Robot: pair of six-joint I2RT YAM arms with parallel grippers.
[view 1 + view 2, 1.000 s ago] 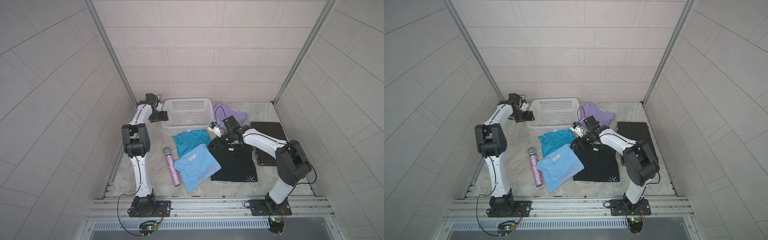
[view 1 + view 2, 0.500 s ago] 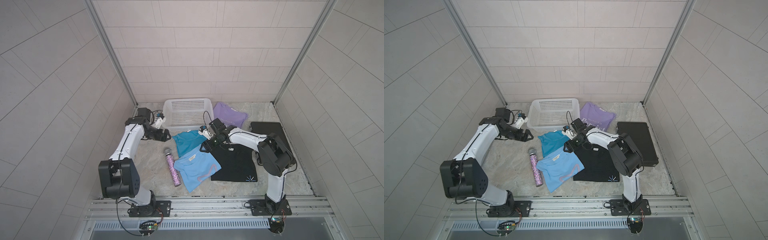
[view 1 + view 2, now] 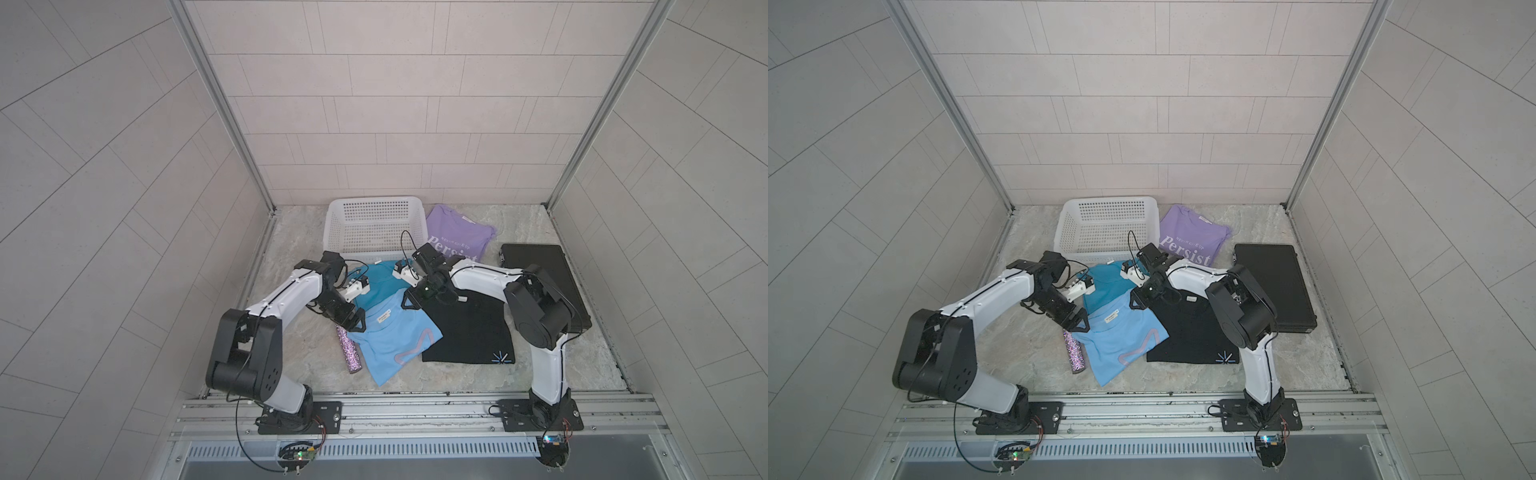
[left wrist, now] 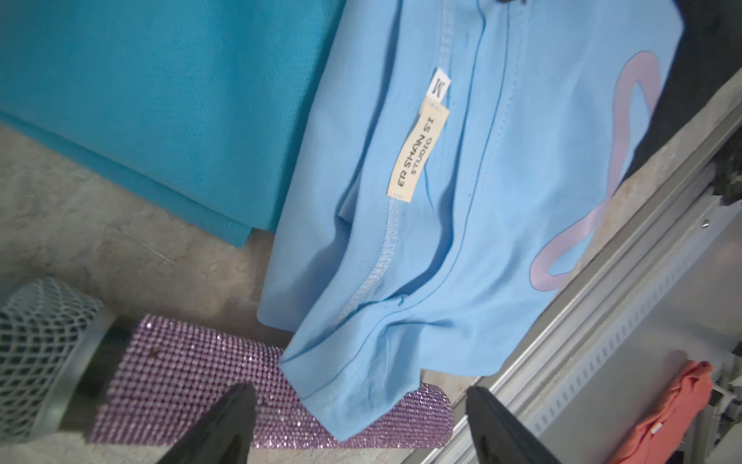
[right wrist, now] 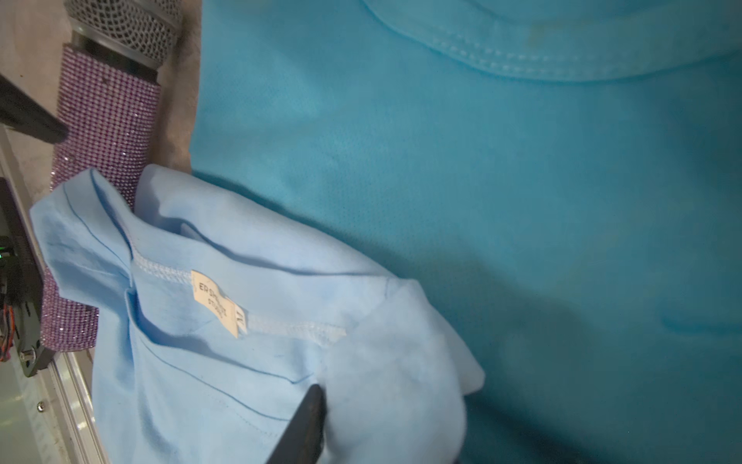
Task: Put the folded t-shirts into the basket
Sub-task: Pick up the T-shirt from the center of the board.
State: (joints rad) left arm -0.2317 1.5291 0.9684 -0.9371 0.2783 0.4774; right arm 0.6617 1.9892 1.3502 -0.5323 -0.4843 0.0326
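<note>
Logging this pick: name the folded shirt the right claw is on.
The light blue shirt with the pink squiggle: its collar corner bunches in the right claw. The teal, black and lavender shirts lie flat.

Stereo overhead, wrists near light blue shirt (image 4: pixel 461 209)

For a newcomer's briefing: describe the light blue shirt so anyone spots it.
Find the white basket at the back. In front lies a teal shirt; the light blue shirt overlaps its near edge, between a glittery microphone and a black shirt. Only it bears a pink squiggle.
</note>
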